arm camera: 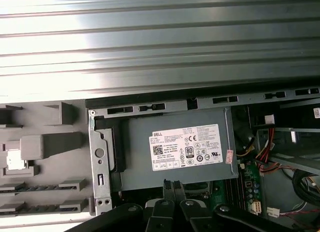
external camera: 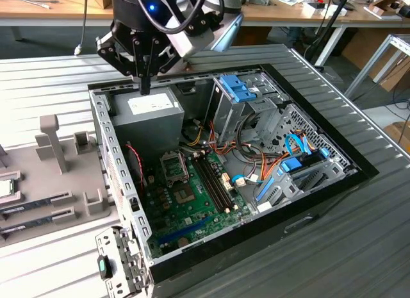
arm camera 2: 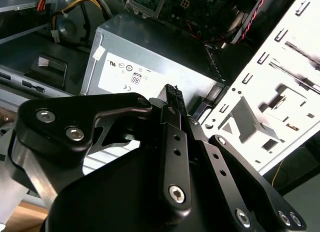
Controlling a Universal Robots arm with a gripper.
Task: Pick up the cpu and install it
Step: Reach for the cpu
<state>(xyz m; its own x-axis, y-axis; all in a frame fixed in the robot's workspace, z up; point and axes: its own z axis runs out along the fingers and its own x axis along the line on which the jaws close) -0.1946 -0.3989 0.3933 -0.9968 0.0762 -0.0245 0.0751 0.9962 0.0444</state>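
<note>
Black two-finger gripper [external camera: 145, 86] hangs over the big grey power-supply box [external camera: 150, 112], fingertips basically pinched together, gripping nothing. Small silvery square cpu [external camera: 6, 186] sits on the grey tray [external camera: 32, 176].

An open computer case [external camera: 116, 158] lies on the metal counter [external camera: 45, 80]. Inside, a grey power-supply box [external camera: 150, 115] with a white label sits beside the green circuit board [external camera: 192, 198]. A grey tray [external camera: 64, 182] lies at the exterior view's left.
</note>
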